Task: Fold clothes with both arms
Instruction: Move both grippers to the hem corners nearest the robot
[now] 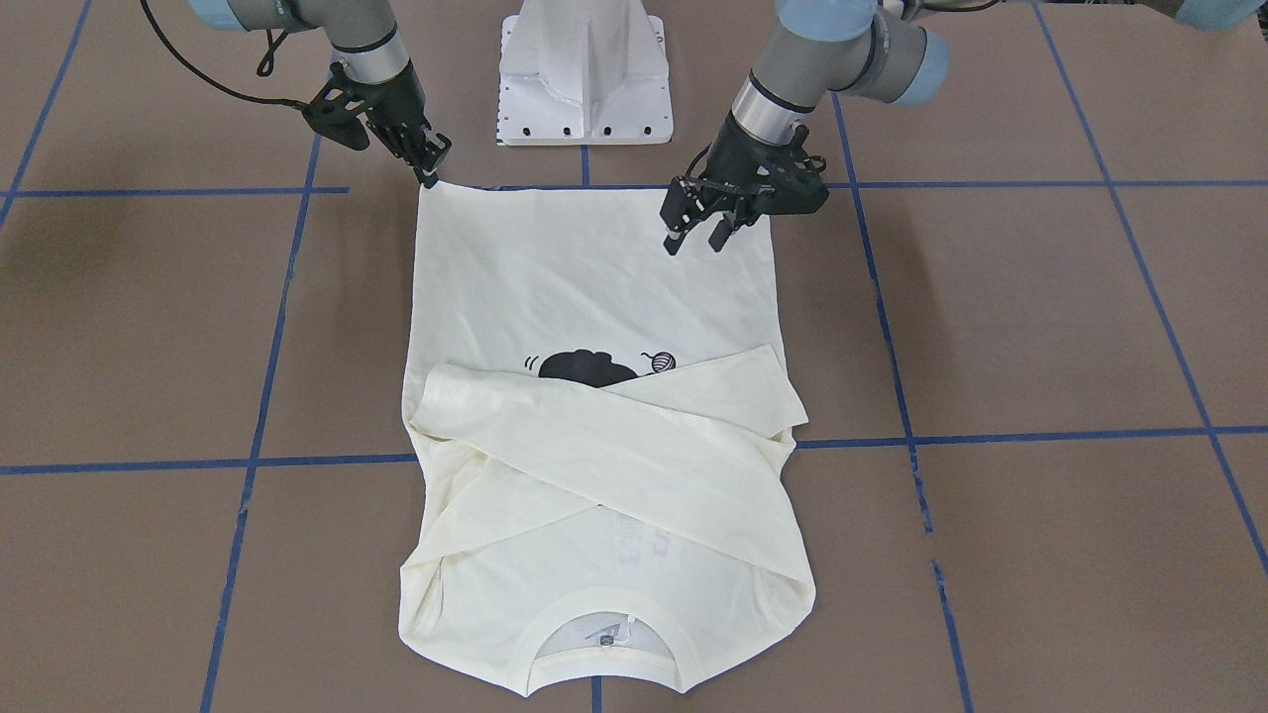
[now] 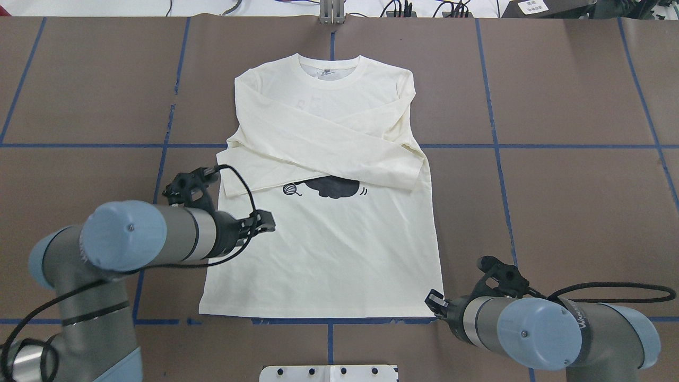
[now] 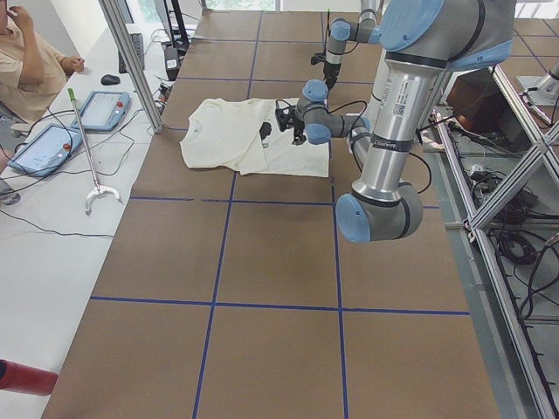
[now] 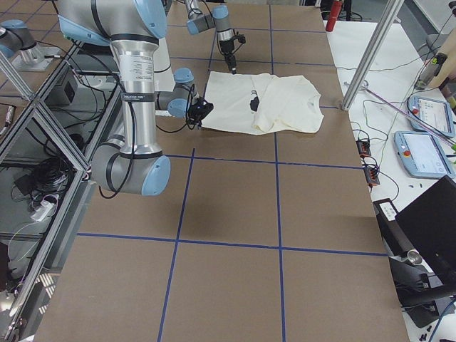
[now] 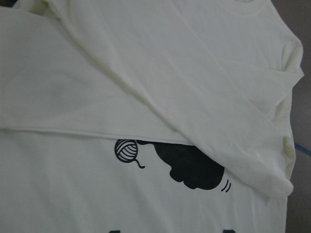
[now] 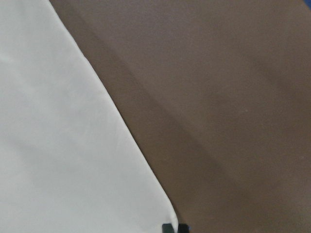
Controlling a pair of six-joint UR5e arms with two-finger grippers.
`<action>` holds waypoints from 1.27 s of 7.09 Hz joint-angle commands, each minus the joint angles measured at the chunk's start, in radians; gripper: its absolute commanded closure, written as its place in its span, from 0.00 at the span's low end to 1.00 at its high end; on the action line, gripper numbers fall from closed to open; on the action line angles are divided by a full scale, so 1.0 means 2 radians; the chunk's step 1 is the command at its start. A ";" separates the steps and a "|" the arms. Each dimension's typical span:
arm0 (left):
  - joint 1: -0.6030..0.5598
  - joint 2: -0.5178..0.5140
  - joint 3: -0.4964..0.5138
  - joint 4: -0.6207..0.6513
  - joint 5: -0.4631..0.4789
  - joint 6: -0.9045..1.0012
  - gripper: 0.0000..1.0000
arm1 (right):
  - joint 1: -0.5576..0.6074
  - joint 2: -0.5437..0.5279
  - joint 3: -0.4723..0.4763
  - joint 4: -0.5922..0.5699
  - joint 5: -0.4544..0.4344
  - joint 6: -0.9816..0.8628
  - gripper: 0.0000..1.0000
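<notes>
1. The shirt (image 1: 594,297) lies flat and print-up on the table (image 1: 1040,327), hem towards my base and collar (image 1: 604,604) at the far end.
2. Done, as I judge it: both sleeves (image 1: 634,436) are folded in across the chest. They cross each other and cover most of the cat print (image 1: 586,368).
3. Not yet done: the body is at full length. I read the step in hand as taking the hem at both corners to carry it up towards the collar.
4. My right arm (image 2: 530,329) is low at the right hem corner (image 1: 424,190). Its jaws look drawn together with their tips at the edge of the cloth. I cannot tell whether any fabric is pinched between them.
5. My left arm (image 2: 159,233) hangs above the shirt near the hem, inboard of the left hem corner (image 2: 201,313). Its jaws are apart and hold nothing, so that side has no grip yet.
6. What is left, as I see it: a grip on the left corner, the lengthwise fold over the sleeves, and perhaps one more fold to make it compact.
</notes>
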 commanded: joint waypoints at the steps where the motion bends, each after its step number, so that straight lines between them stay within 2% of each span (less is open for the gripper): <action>1: 0.044 0.095 -0.049 0.032 0.036 -0.003 0.25 | 0.000 -0.004 0.001 0.000 0.001 -0.005 1.00; 5: 0.067 0.090 -0.021 0.035 0.014 -0.032 0.28 | -0.002 -0.004 0.001 0.000 0.000 -0.010 1.00; 7: 0.070 0.087 -0.022 0.035 -0.007 -0.033 0.39 | -0.002 -0.004 0.001 0.000 0.000 -0.009 1.00; 8: 0.071 0.087 -0.023 0.035 -0.008 -0.033 0.49 | -0.002 -0.003 0.001 0.000 0.000 -0.009 1.00; 9: 0.074 0.087 -0.020 0.035 -0.008 -0.033 0.54 | -0.002 -0.003 0.001 0.000 -0.001 -0.008 1.00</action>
